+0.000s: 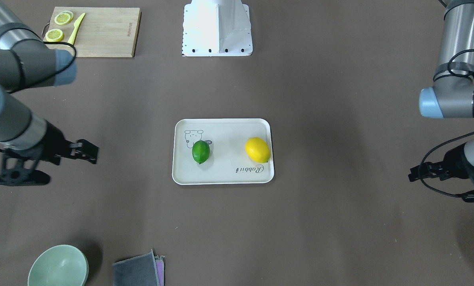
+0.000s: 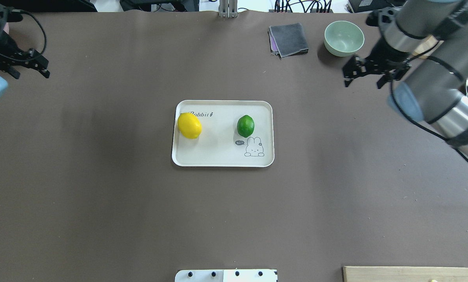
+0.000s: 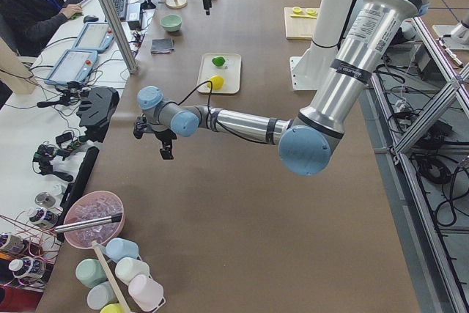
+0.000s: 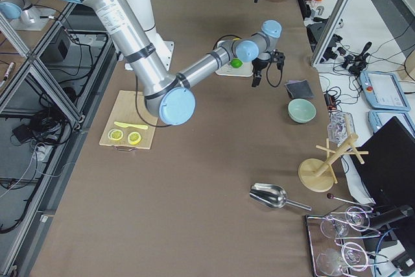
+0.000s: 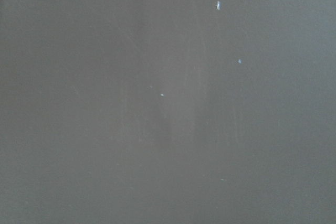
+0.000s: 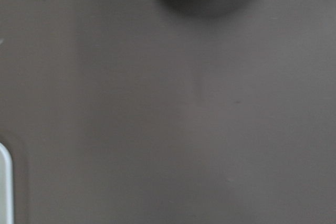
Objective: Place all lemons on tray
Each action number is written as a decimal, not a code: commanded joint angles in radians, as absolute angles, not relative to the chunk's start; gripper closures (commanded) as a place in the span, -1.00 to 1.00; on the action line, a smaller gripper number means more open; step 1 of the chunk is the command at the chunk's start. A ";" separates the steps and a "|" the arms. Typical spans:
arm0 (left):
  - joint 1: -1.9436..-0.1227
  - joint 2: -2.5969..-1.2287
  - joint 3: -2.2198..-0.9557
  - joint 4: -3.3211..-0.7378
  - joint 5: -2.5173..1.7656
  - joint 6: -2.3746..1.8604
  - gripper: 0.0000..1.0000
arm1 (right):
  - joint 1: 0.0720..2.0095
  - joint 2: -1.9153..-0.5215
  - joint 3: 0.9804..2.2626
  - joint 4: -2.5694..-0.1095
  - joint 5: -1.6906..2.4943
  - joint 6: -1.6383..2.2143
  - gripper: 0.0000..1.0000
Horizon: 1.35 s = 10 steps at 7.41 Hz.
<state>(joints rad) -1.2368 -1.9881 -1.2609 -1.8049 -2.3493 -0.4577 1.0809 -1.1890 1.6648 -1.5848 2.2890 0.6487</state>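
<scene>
The off-white tray lies at the table's middle. The yellow lemon and the green lemon both rest on it, apart from each other. My left gripper is open and empty, far off at the table's left side. My right gripper is open and empty, off to the tray's right near the bowl. The right wrist view shows the tray's rim and parts of the bowl and cloth. The left wrist view shows bare table.
A pale green bowl and a folded grey cloth sit at the far edge. A wooden cutting board with lemon slices and a yellow knife lies near the robot base.
</scene>
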 commanded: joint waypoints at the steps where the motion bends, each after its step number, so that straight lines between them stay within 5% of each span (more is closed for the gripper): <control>1: -1.372 -1.964 -1.267 -1.691 -2.372 -0.196 -0.96 | 1.277 -1.385 1.721 -1.627 2.296 0.286 -1.00; 4: -1.503 -1.841 -1.304 -1.632 -2.373 -0.060 -0.96 | 1.471 -1.528 1.712 -1.700 2.376 0.063 -1.00; 10: -1.539 -1.789 -1.315 -1.632 -2.367 -0.075 -0.97 | 1.470 -1.529 1.721 -1.694 2.367 0.069 -1.00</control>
<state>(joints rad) -1.5342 -1.7951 -1.3139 -1.6332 -2.3682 -0.0717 1.4695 -1.5289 1.7214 -1.6938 2.3667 0.0691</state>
